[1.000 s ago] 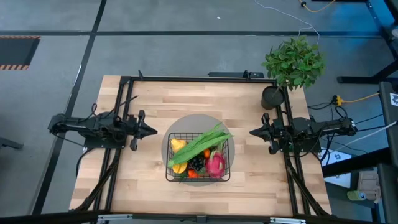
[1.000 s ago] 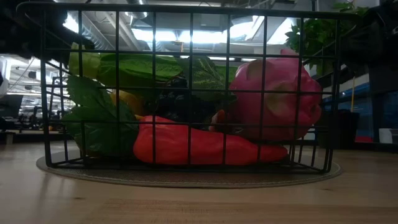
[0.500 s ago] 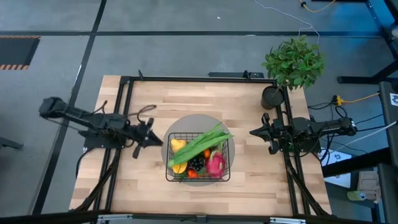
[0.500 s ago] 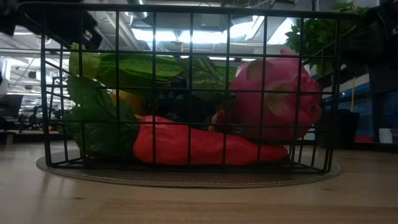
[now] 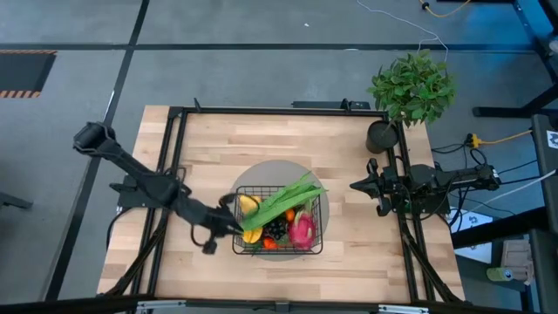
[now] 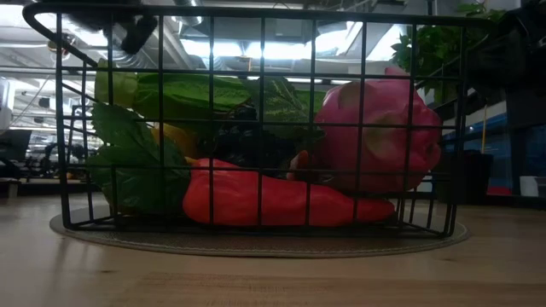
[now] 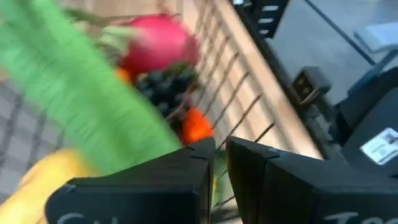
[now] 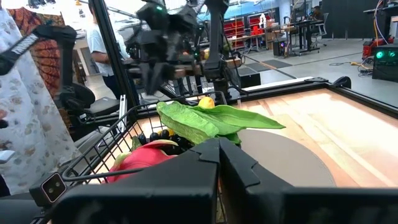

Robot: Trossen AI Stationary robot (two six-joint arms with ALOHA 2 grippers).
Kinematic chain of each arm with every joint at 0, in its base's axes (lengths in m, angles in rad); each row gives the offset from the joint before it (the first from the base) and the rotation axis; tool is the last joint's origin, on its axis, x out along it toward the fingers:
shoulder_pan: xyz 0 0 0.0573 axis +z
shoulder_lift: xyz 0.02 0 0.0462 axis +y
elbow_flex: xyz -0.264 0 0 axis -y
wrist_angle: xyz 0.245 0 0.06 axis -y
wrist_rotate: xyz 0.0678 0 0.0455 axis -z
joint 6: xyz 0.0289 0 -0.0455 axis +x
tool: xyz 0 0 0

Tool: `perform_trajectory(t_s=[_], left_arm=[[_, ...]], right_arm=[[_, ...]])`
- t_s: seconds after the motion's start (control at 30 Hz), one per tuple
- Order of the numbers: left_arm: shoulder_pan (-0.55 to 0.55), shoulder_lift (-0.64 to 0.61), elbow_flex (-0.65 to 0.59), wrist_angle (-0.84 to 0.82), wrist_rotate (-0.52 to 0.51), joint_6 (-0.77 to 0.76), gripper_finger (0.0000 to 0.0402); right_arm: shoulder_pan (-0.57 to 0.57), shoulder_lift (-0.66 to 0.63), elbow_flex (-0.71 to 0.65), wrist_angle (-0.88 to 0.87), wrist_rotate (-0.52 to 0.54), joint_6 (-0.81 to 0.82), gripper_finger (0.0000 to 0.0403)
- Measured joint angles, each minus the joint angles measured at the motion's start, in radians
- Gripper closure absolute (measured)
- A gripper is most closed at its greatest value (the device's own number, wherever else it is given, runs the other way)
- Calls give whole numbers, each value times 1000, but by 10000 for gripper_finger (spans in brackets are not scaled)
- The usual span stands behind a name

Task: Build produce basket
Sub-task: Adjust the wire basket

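Observation:
The black wire basket [image 5: 319, 249] stands on a round grey mat [image 5: 261, 172] at the table's middle. It holds long green stalks [image 5: 281, 202], a pink dragon fruit [image 5: 302, 229], dark grapes [image 5: 275, 230], a yellow fruit [image 5: 248, 203] and a red-orange vegetable [image 6: 273, 200]. My left gripper [image 5: 232, 225] reaches over the basket's left rim, fingers shut but for a thin slit [image 7: 221, 155], above the yellow fruit and stalks [image 7: 81, 106]. My right gripper [image 5: 356, 185] waits shut to the right of the basket.
A leafy potted plant [image 5: 410, 87] in a black pot [image 5: 381, 135] stands at the table's far right corner. A black frame [image 5: 279, 109] runs along the table's far, left and right sides. People [image 8: 18, 106] stand beyond the table's left side. Bare wood lies near and far of the mat.
My left arm has swung from the table's left side toward the basket, moving right and toward the near edge and tipping downward. Its gripper now hangs over the basket's left rim. The basket and the produce have stayed put.

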Motion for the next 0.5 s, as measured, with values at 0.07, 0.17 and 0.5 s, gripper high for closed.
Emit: perform_trajectory(t_s=[0.07,0.17,0.5], left_arm=[[-26,52,66,-8,2,-2,372],[-70,98,143,-65,3,-9,372],[-148,220,178,-64,57,-195,372]], right_arm=[[0,0,0,0,0,0,398],[0,0,0,0,0,0,398],[0,0,0,0,0,0,398]])
